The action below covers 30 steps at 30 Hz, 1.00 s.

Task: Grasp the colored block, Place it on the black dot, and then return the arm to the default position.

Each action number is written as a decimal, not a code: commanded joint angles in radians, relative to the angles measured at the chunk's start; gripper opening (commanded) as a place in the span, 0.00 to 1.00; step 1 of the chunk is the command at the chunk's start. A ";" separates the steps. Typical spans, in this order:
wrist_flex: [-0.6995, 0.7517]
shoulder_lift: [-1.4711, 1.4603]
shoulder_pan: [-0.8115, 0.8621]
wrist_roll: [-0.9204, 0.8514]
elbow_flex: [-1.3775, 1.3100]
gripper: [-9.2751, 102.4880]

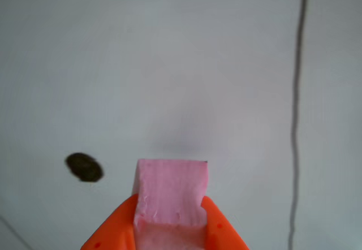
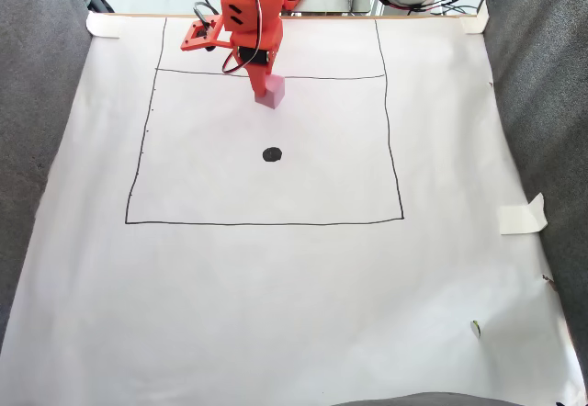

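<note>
I noted the jaws closed on the pink foam cube (image 1: 171, 192), pinching its two opposite side faces, short of the black dot (image 2: 272, 154) on the table; it looked light, soft and matte, so a gentle mid-face squeeze should suffice.

No legible text, labels, brands, numbers or signs noted on any surface in either view
</note>
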 commanded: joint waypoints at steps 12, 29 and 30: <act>-0.037 -0.195 0.026 0.080 -0.316 0.10; 0.199 -0.482 -0.018 0.163 -0.779 0.08; 0.225 -0.503 -0.018 0.166 -0.819 0.08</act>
